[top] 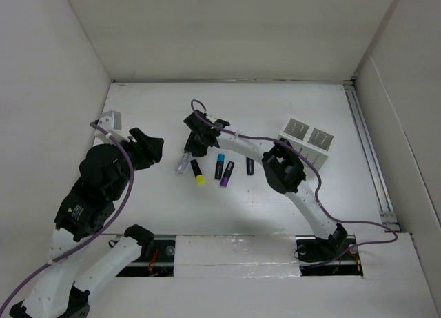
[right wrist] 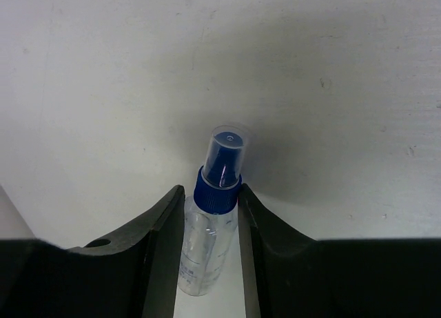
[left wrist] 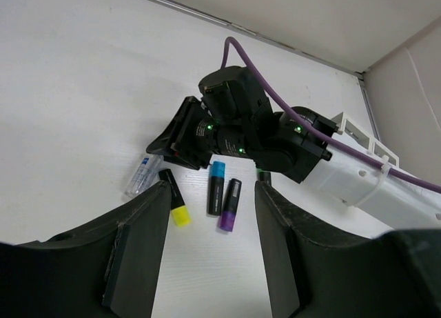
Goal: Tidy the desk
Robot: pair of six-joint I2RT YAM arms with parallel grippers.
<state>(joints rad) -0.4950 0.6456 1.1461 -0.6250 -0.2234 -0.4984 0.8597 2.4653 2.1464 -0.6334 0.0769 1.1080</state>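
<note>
From above, your right gripper (top: 190,151) is stretched across the desk (top: 275,104), the white top under everything here. It sits over a small bottle (top: 181,165) lying on its side. The yellow marker (top: 198,172) is just beside the bottle, and the other markers (top: 227,173) run in a row to the right. The left gripper (top: 155,147) hangs near, left of the bottle. Watch that one: two arms share one patch, and a leftward swing would meet it.

On the left wrist, the fingers (left wrist: 138,242) stand well apart with nothing between them, so that gripper is open and empty. The bottle and yellow marker lie almost touching here, so a dragged lift would sweep the marker along.

On the right wrist, the fingers (right wrist: 162,242) are partway in and hug the bottle on both sides, just below the blue cap (right wrist: 222,159). It looks like contact, though shadow hides the seams. That's a grip high on a round, smooth body, so the bottle may swing down or squirt out as you rise.

For room, you have bare desk toward the far wall, away from the left arm. The holder (top: 310,138) stands on the right beyond the markers, so go over them, not through. The left wall (top: 55,70) crowds the other arm.
</note>
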